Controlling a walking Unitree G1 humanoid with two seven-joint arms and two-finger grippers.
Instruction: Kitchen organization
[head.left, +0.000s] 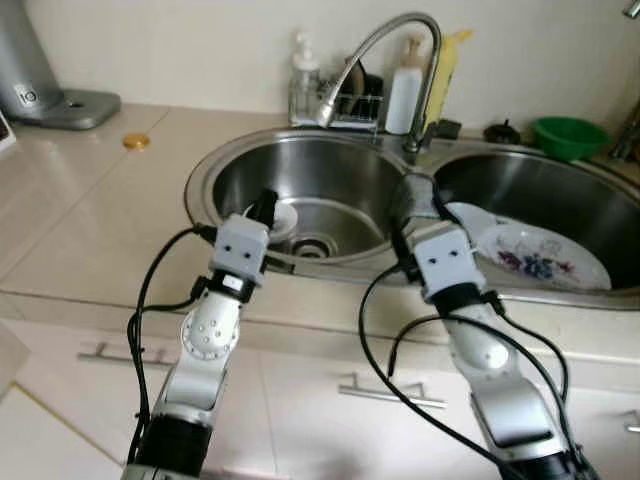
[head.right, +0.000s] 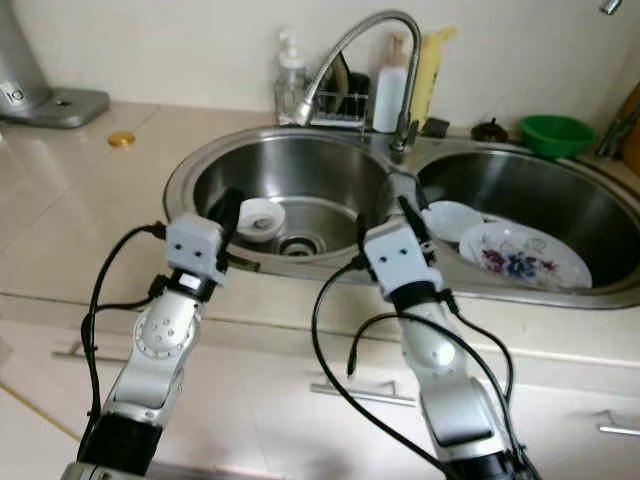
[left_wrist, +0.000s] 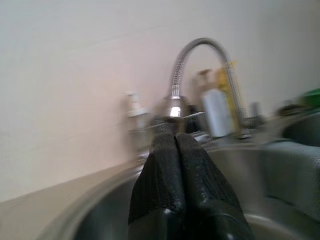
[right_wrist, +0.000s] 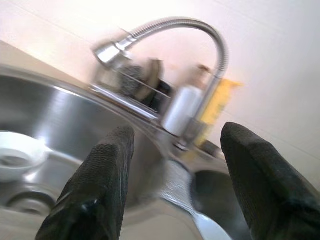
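A steel double sink (head.left: 198, 182) lies before me. In its left basin a small white bowl (head.left: 283, 217) sits near the drain. The right basin holds a plain white plate (head.left: 472, 217) and a floral plate (head.left: 545, 258). My left gripper (head.left: 264, 203) hovers over the front of the left basin, just short of the bowl, its fingers (left_wrist: 175, 165) pressed together and holding nothing. Over the divider between the basins my right gripper (head.left: 420, 197) stands open and empty, with wide-spread fingertips (right_wrist: 116, 142) pointing toward the faucet (right_wrist: 165, 25).
Behind the sink stand a soap dispenser (head.left: 303, 78), a wire rack (head.left: 357, 106), a white bottle (head.left: 404, 95) and a yellow bottle (head.left: 447, 62). A green bowl (head.left: 568, 136) is at the back right. A silver appliance (head.left: 45, 90) and a gold lid (head.left: 136, 141) sit on the left counter.
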